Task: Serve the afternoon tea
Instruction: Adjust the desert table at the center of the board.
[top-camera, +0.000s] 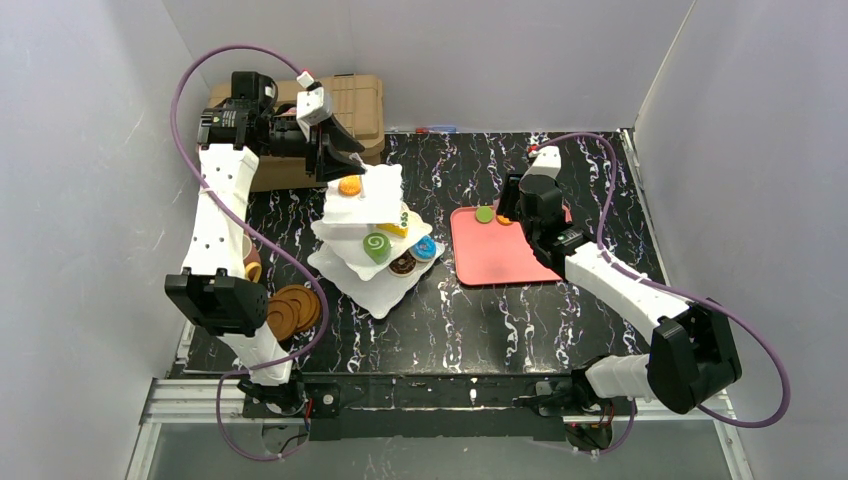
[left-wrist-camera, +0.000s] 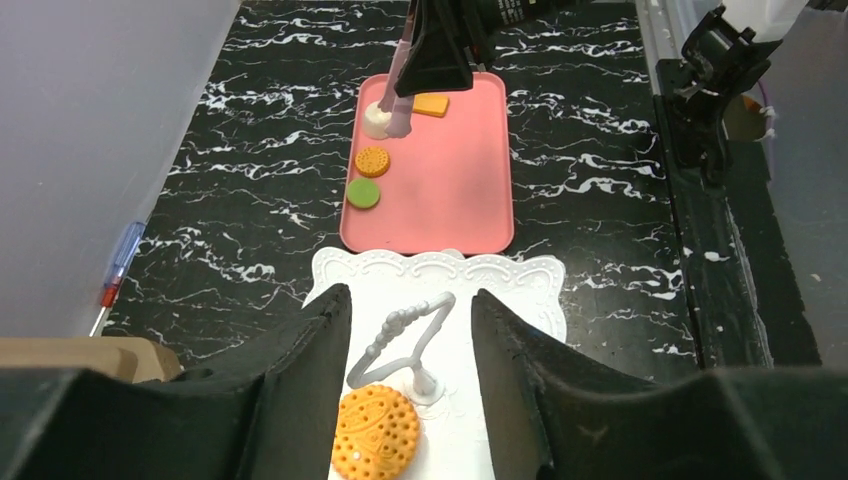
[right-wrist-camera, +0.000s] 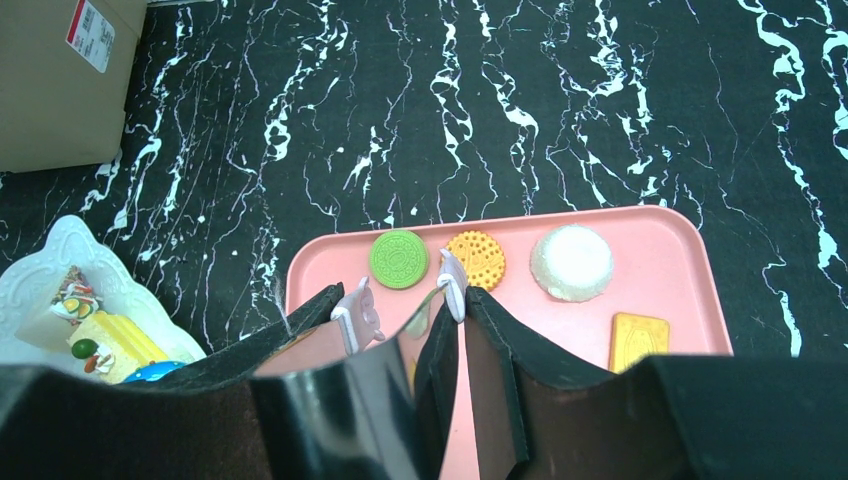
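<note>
Stand (top-camera: 372, 298) partly filled, four pastries (right-wrist-camera: 571, 262) remain on tray (top-camera: 495, 262). My left gripper (left-wrist-camera: 410, 295) is open astride its loop (left-wrist-camera: 398, 320); right gripper (right-wrist-camera: 410, 300), I cannot tell.

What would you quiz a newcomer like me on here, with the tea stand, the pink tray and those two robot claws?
1. True or false: the pink tray holds four toy pastries: a green biscuit, an orange biscuit, a white dome and a yellow wafer.
2. What does the left gripper straddle? A the wire loop of the stand; B the green biscuit; C the white dome.
3. What colour is the round biscuit on the stand's top plate?
Key: 1 true. 2 A. 3 orange.
</note>
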